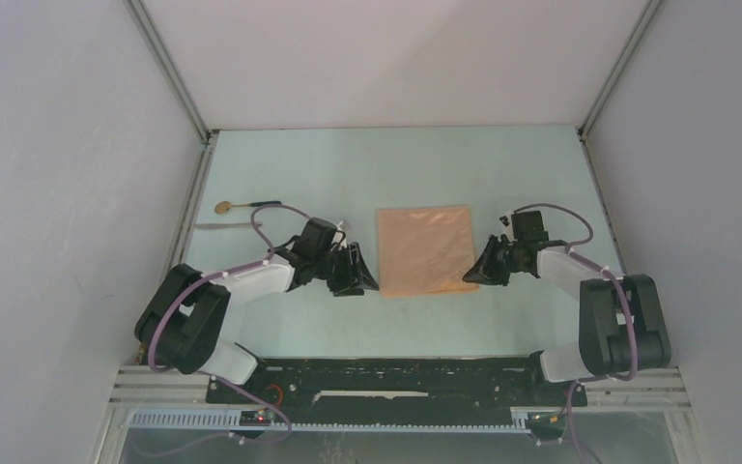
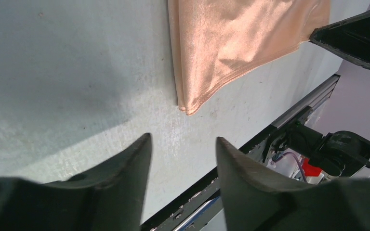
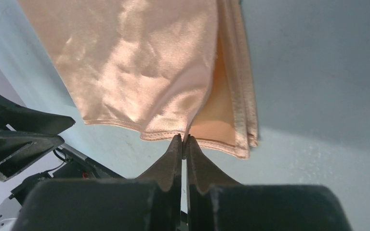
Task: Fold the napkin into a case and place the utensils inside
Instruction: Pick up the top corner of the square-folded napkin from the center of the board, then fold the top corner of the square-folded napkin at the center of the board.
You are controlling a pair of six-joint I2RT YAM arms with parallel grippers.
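My right claw (image 3: 183, 141) is pinched shut on the napkin (image 1: 425, 247), right at its near right corner. In the right wrist view the hem of the top layer runs straight into my closed fingertips, and the stacked hems underneath lie loose on the worktop (image 1: 348, 174). So I have one layer and not the pile, which is what I want if this sheet is to be peeled over on its own.

My left claw (image 2: 183, 138) is half open and holds nothing. It hangs over bare worktop just short of the napkin's near left corner, with the corner lined up in the gap between the fingers. I read that as waiting to take the matching corner, so the cloth can lift evenly instead of dragging skewed from one side.

The napkin lies flat about mid-worktop, a little toward the right edge, a peach square that is already doubled, judging by those layered edges. Folding looks only partly done, with nothing yet that could take cutlery.

The utensils are well apart from it, toward the left edge. The spoon (image 1: 248, 204) has its gold bowl pointing at that edge, and the silvery piece (image 1: 222, 226) lies just nearer to me. Both are untouched and out of the fold's way.

The risk is that thin, slick cloth slips out of so small a pinch.
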